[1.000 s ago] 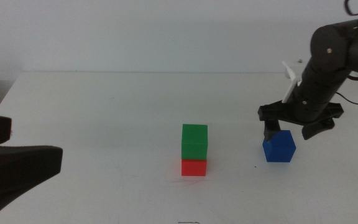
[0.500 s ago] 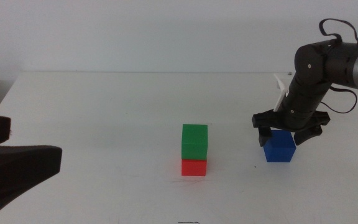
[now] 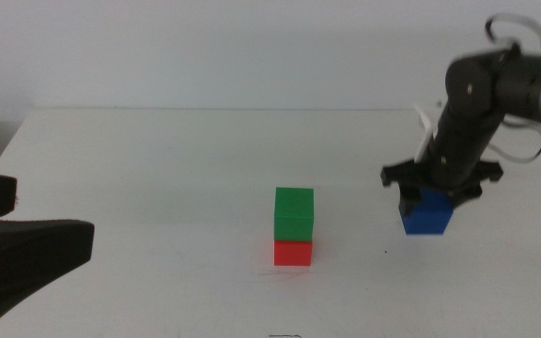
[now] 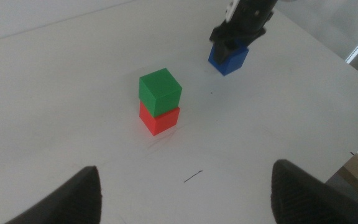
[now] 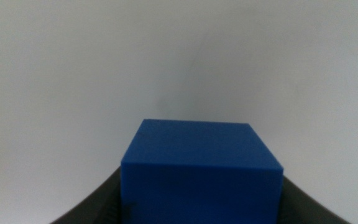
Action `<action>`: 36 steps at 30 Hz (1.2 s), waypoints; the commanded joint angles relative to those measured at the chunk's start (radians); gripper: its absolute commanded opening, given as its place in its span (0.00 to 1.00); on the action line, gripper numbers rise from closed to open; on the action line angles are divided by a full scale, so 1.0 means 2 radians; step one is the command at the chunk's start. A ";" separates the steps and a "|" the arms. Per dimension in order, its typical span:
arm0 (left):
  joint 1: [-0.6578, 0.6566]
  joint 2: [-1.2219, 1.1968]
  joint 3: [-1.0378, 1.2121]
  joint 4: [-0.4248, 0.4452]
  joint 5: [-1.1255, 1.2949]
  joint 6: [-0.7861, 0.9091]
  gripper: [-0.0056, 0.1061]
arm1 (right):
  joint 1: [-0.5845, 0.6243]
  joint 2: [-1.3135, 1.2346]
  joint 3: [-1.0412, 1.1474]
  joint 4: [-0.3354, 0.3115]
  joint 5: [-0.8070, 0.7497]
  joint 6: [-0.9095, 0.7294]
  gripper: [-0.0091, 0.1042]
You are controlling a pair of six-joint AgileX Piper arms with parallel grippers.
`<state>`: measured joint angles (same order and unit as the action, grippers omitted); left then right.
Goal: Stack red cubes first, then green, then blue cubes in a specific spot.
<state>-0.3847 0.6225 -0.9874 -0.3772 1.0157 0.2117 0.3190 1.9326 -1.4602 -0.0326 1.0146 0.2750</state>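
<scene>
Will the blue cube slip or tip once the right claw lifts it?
Probably not: the blue cube looks rigid and flat-faced, with the right claw seemingly closed across opposite sides. It looks small, so likely light. Matte faces suggest decent grip.

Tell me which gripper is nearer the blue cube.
Right. The right gripper is down over the blue cube, jaws on either side of it; the left gripper waits far off, open, beyond the red-green stack.

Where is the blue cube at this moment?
In the middle view the blue cube is on the right side of the white table, between the jaws of the right tool, to the right of the green cube stacked on the red cube.
</scene>
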 commanded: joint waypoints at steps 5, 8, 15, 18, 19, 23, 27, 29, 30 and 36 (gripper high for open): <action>-0.001 0.003 -0.012 -0.014 -0.031 0.000 0.89 | 0.082 -0.079 -0.099 -0.050 0.101 0.069 0.07; -0.001 0.003 -0.012 -0.014 -0.031 0.000 0.89 | 0.127 -0.067 -0.150 -0.069 0.123 0.109 0.07; -0.001 0.003 -0.012 -0.014 -0.031 0.000 0.89 | 0.179 -0.011 -0.226 -0.066 0.142 0.171 0.07; -0.001 0.003 -0.012 -0.014 -0.031 0.000 0.89 | 0.187 0.008 -0.240 -0.065 0.143 0.195 0.07; -0.001 0.003 -0.012 -0.014 -0.031 0.000 0.89 | 0.189 0.014 -0.244 -0.066 0.143 0.195 0.07; -0.001 0.003 -0.012 -0.014 -0.031 0.000 0.89 | 0.193 0.027 -0.250 -0.069 0.140 0.212 0.07; -0.001 0.003 -0.012 -0.014 -0.031 0.000 0.89 | 0.201 0.033 -0.252 -0.071 0.139 0.218 0.07; -0.001 0.003 -0.012 -0.014 -0.031 0.000 0.89 | 0.204 0.035 -0.252 -0.071 0.139 0.219 0.07; -0.001 0.003 -0.012 -0.014 -0.031 0.000 0.89 | 0.205 0.035 -0.252 -0.071 0.139 0.219 0.07; -0.001 0.003 -0.012 -0.014 -0.031 0.000 0.89 | 0.208 0.036 -0.252 -0.072 0.140 0.222 0.07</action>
<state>-0.3847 0.6225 -0.9874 -0.3772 1.0157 0.2117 0.7310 2.0610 -1.9311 -0.1514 1.2363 0.7235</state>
